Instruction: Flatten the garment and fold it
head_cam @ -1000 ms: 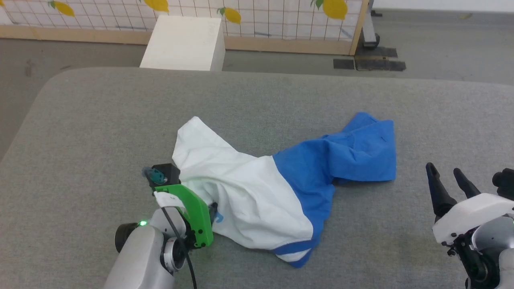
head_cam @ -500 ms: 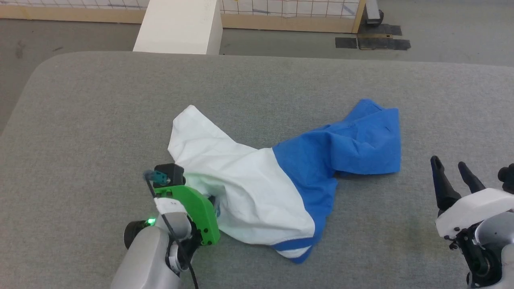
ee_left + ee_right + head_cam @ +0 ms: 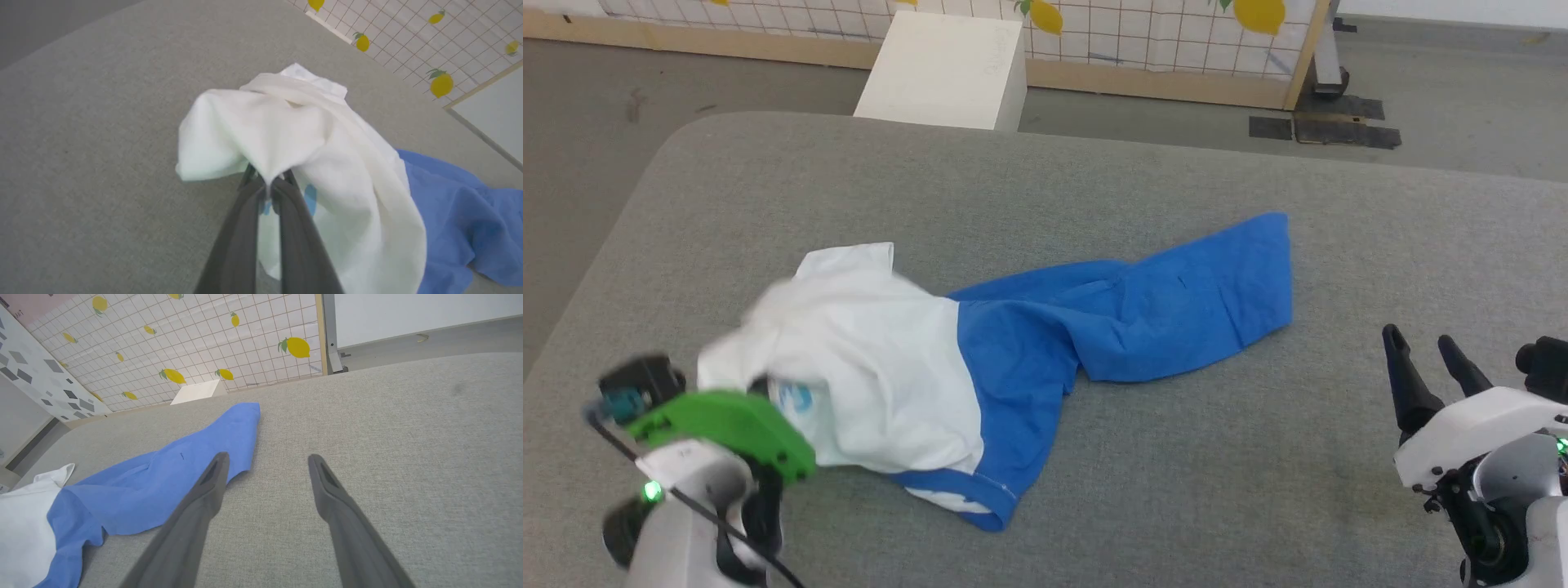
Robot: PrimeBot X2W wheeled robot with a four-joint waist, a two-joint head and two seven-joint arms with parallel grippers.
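The garment lies crumpled on the grey padded table, white body to the left, blue part stretched out to the right. My left gripper is shut on a pinch of the white cloth, which rises to a peak over the fingertips; a light-blue logo shows just behind them. In the head view the left arm's green wrist mount sits at the garment's left edge and hides the fingers. My right gripper stands open over bare table, right of the blue sleeve, touching nothing.
The table's rounded far-left corner is well away from the left arm. Beyond the far edge stand a white box and a lemon-patterned grid panel on a grey floor.
My left gripper has shut on the white cloth and pulled it left, dragging the garment along and stretching the blue part out flatter. The head view has also shifted. The right gripper stays open.
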